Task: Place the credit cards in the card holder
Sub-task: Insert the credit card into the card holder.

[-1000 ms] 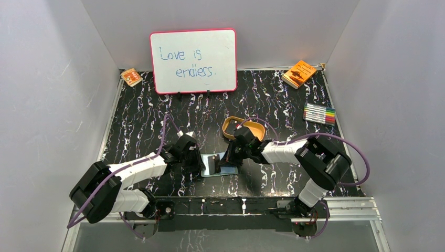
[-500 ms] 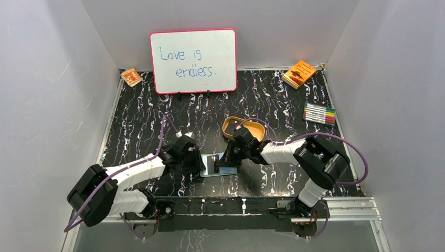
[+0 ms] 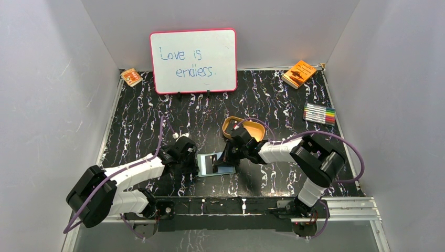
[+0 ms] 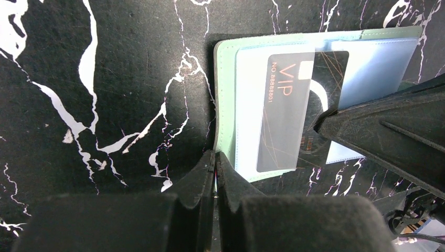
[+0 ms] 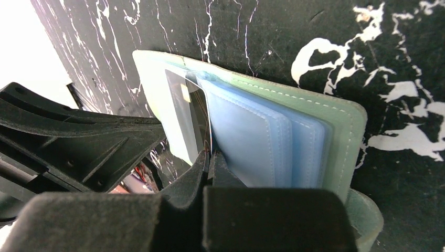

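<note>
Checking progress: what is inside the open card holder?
A black VIP card lies partly under a clear sleeve of the card holder. The right gripper covers part of it; anything in the sleeves beneath is hidden.

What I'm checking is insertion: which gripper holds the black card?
The right gripper, shut on the edge of the credit card; the left gripper, also shut, sits at the card holder.

One card holder. Two credit cards show. One whiteboard. One oval tray. Two orange printed items: a booklet and a smaller packet. One row of markers, perhaps ten, too small to count surely.
</note>
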`<action>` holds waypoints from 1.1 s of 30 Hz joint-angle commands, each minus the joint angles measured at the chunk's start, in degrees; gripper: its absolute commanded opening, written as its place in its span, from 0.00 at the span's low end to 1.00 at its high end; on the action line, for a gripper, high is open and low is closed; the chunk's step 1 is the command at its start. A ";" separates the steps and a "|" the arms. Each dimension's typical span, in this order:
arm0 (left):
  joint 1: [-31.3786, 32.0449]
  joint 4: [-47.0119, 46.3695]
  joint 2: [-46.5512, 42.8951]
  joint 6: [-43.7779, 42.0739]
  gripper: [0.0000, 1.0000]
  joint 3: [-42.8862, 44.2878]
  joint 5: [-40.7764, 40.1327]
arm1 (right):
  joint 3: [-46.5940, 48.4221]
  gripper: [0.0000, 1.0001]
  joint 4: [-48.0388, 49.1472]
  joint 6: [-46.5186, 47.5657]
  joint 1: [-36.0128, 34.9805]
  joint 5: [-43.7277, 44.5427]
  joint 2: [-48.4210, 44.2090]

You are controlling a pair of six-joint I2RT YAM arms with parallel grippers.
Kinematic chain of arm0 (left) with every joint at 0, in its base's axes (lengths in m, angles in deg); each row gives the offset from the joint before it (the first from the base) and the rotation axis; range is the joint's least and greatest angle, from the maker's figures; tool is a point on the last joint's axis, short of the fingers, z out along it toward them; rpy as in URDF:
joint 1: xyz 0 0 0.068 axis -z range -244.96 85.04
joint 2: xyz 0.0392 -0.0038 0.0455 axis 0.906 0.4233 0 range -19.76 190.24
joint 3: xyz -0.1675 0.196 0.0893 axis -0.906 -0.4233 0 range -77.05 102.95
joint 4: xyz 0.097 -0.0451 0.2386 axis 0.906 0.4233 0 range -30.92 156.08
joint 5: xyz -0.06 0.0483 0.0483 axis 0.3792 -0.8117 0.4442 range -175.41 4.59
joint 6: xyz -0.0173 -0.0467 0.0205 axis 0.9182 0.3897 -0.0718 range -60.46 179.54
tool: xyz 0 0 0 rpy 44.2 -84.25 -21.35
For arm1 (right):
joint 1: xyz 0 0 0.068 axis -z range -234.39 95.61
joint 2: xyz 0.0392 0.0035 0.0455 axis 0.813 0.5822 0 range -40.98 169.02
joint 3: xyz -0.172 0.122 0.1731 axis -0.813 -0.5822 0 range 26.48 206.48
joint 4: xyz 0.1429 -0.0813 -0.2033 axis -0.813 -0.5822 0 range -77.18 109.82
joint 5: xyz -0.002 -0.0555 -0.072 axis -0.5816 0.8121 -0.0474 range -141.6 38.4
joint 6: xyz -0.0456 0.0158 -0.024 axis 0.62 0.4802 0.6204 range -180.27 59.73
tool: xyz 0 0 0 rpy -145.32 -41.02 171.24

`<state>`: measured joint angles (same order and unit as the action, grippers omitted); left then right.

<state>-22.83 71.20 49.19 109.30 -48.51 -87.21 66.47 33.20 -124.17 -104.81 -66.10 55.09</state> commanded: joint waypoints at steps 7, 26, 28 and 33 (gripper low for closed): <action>-0.02 -1.16 1.42 -1.16 0.01 -1.37 1.61 | 2.48 0.00 -3.37 0.98 -1.47 2.20 2.67; 0.04 -2.29 2.94 -1.60 0.01 -0.85 1.80 | 3.76 0.00 -4.00 3.17 -2.01 1.32 3.44; 0.01 -2.20 2.95 -1.63 0.01 -0.76 1.80 | 4.12 0.00 -4.93 3.92 -1.99 1.38 3.23; 0.06 -1.40 2.60 -1.73 0.01 -0.67 1.39 | 5.56 0.16 -9.58 6.45 -2.00 2.84 1.87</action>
<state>-22.85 68.32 50.61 108.32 -48.58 -85.44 70.25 30.71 -121.42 -106.14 -65.40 57.01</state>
